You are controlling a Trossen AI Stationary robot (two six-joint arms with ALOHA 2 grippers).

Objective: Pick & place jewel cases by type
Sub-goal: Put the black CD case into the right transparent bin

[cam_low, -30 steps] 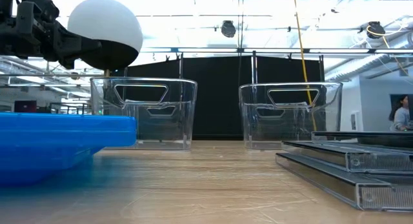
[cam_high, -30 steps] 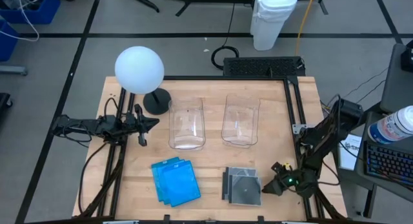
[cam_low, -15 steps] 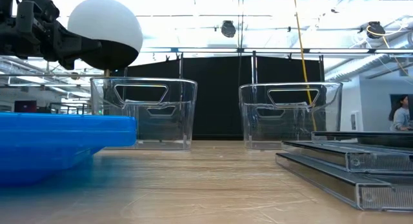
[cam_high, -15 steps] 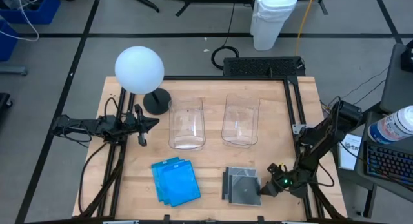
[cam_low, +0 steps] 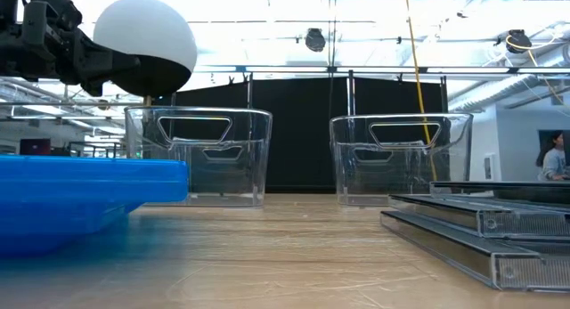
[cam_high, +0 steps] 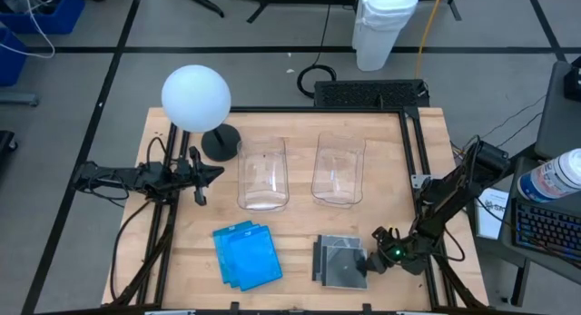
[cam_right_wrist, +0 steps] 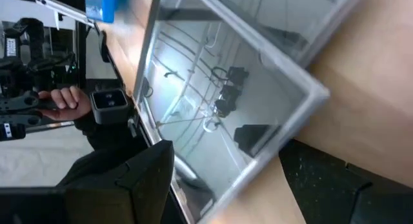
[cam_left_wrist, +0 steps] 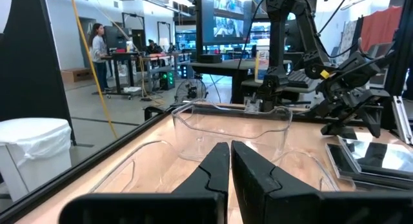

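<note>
Clear jewel cases (cam_high: 339, 261): stacked flat on the bench (cam_high: 300, 224) at its near right, grey-black inserts showing; from the low view they sit as thin layered slabs (cam_low: 481, 233) at the right edge.
Blue jewel cases (cam_high: 245, 253): a fanned pile on the near middle-left of the bench, well apart from the clear stack; the low view catches them as a big blue slab (cam_low: 80, 198) close to the lens.
Right claw (cam_high: 377, 258): down low, right at the clear stack's right edge, a green light glowing on it. Its wrist view has one finger (cam_right_wrist: 139, 185) on each side of a clear case's corner (cam_right_wrist: 258, 108), so the fingers stand spread with the case between them; whether they touch it, I cannot tell.
Left claw (cam_high: 198, 179): parked over the bench's left side, beside the lamp base, pointing toward the bins. Its fingers (cam_left_wrist: 216, 166) are pressed together, only a hairline gap, nothing pinched.
Bins: two clear bins side by side at the bench's middle, left bin (cam_high: 262, 174) and right bin (cam_high: 339, 168), nothing visible inside either.
White globe lamp (cam_high: 196, 97): far-left corner of the bench.
Room: a person (cam_low: 554, 158) stands far off at the right in the low view.
</note>
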